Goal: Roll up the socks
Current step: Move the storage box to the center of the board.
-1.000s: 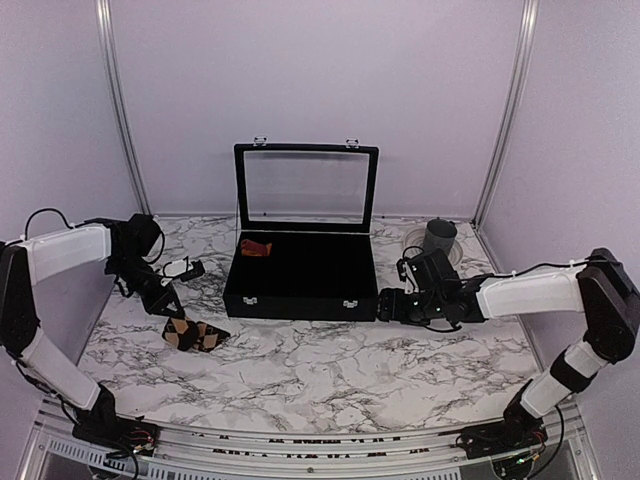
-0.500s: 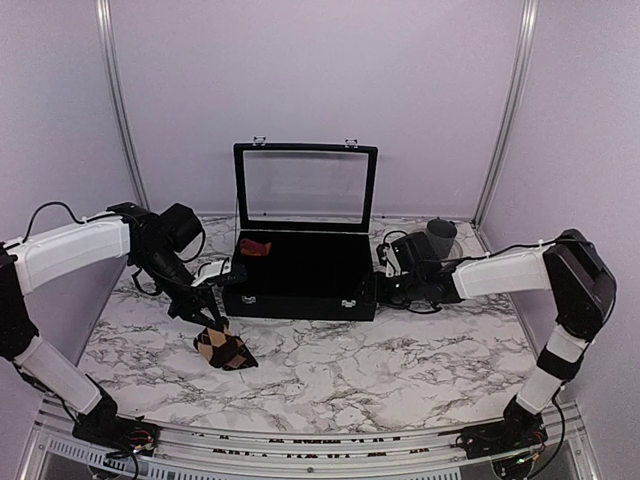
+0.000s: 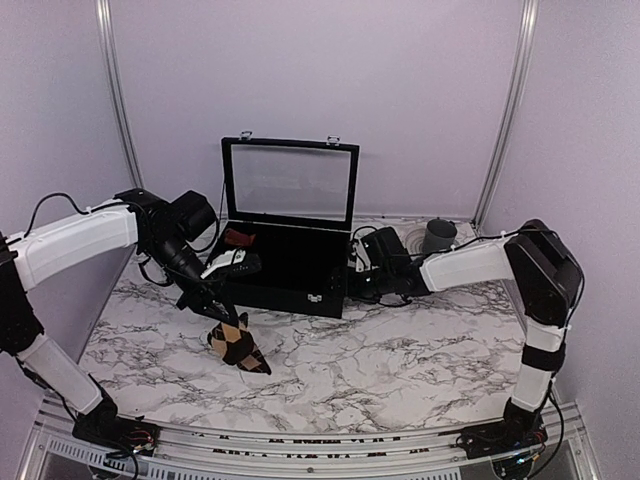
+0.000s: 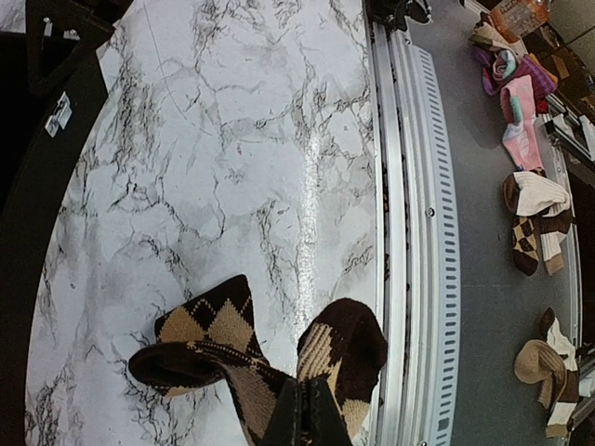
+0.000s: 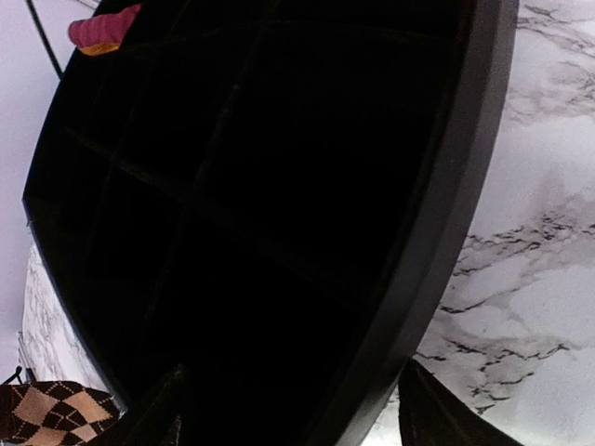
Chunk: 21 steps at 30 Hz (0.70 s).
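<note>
The left claw (image 3: 222, 312) is pressed together on the argyle sock (image 3: 238, 345), pinching it partway along its length. The sock hangs in a loose fold straight below the fingertips, in front of the left front corner of the black case (image 3: 300, 292). In the left wrist view both of its ends splay out over the tabletop (image 3: 400, 350); whether the lowest part touches the marble I cannot tell. Its long axis is therefore bent and roughly vertical, not laid out flat as a roll would need. The magenta-red sock (image 3: 237, 238) lies apart from it, inside the case in the far-left corner compartment. The left arm is the nearer one to it, but that arm is busy. The right claw (image 3: 356, 280) is at the case's right side. Its fingers are spread wide and straddle the rim, one over the dark interior and one over the marble outside. Whether either finger bears on the wall is not clear. From that claw the red sock lies diagonally across the whole case, at the opposite corner, so reaching it means crossing over the dividers.
</note>
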### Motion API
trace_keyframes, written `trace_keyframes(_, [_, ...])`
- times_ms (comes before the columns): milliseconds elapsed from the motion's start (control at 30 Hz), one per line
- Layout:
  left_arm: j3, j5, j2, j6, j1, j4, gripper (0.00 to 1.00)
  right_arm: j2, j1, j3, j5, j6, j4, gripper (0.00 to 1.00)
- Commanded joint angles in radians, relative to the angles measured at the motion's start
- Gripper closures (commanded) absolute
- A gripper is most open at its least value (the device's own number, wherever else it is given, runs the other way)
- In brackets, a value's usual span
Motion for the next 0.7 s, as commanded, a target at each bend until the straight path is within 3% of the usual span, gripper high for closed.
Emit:
trace_keyframes(0, [0.067, 0.094, -0.008, 0.081, -0.036, -0.075, 1.00, -0.186, 0.041, -0.094, 0.096, -0.080, 0.063, 0.22])
trace_keyframes(200, [0.269, 0.133, 0.033, 0.051, -0.121, -0.125, 1.00, -0.462, 0.146, -0.317, 0.249, -0.179, 0.119, 0.11])
trace_keyframes(333, [0.386, 0.223, 0.090, 0.042, -0.131, -0.195, 1.00, -0.573, 0.264, -0.379, 0.321, -0.237, 0.119, 0.10])
trace_keyframes(500, [0.395, 0.227, 0.099, 0.052, -0.148, -0.200, 1.00, -0.638, 0.342, -0.420, 0.299, -0.261, 0.127, 0.10])
trace_keyframes(667, [0.356, 0.156, 0.103, 0.102, -0.188, -0.182, 1.00, -0.642, 0.345, -0.427, 0.118, -0.278, 0.156, 0.12])
